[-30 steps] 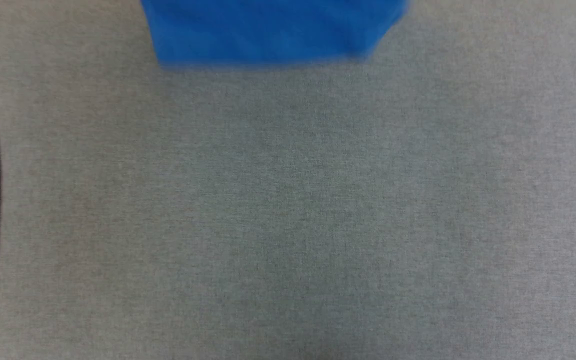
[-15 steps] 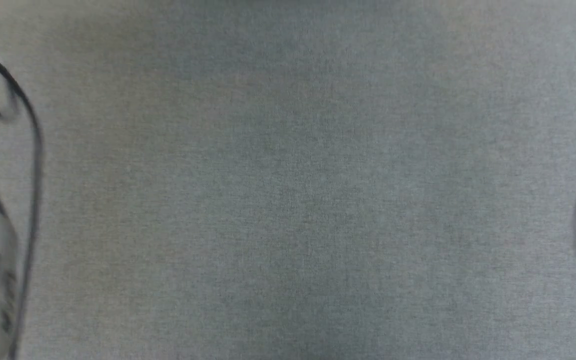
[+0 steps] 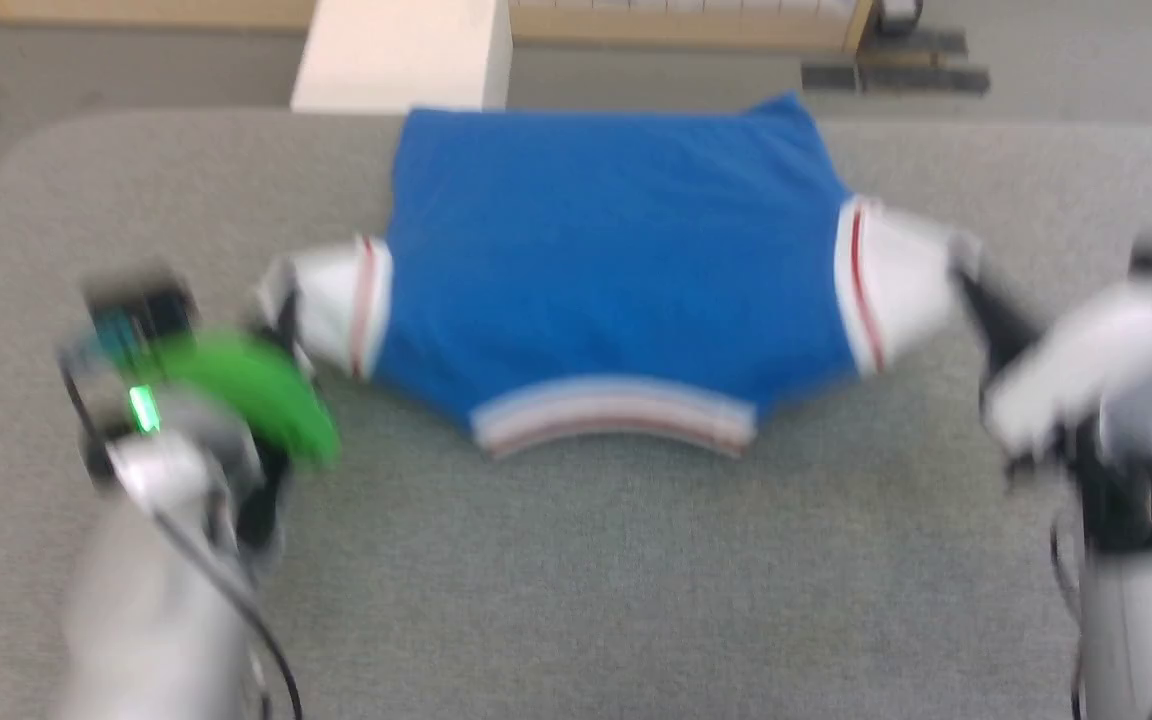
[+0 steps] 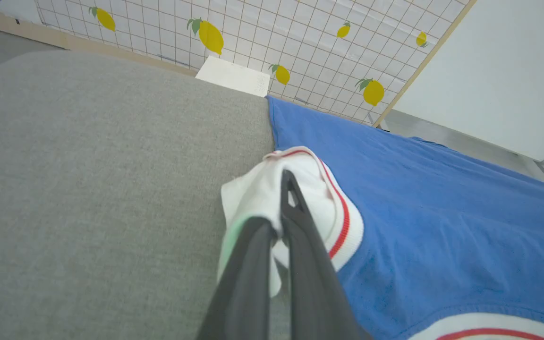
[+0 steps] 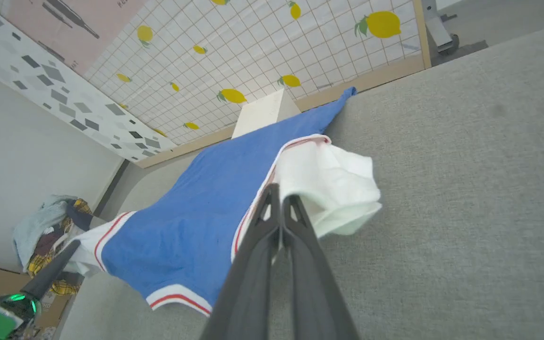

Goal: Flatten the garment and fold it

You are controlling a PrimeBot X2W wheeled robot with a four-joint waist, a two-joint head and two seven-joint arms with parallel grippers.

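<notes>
Flattening: left gripper point(image 4: 279, 212) and right gripper point(image 5: 281, 198) each pinch a white sleeve of the royal-blue jersey T-shirt point(image 3: 616, 270) spread at the far edge of the grey felt table point(image 3: 636, 580); next I'd tension outward evenly.

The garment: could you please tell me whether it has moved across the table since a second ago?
Cannot tell: the head camera swung, and the white box beyond the garment was outside the earlier pictures.
</notes>
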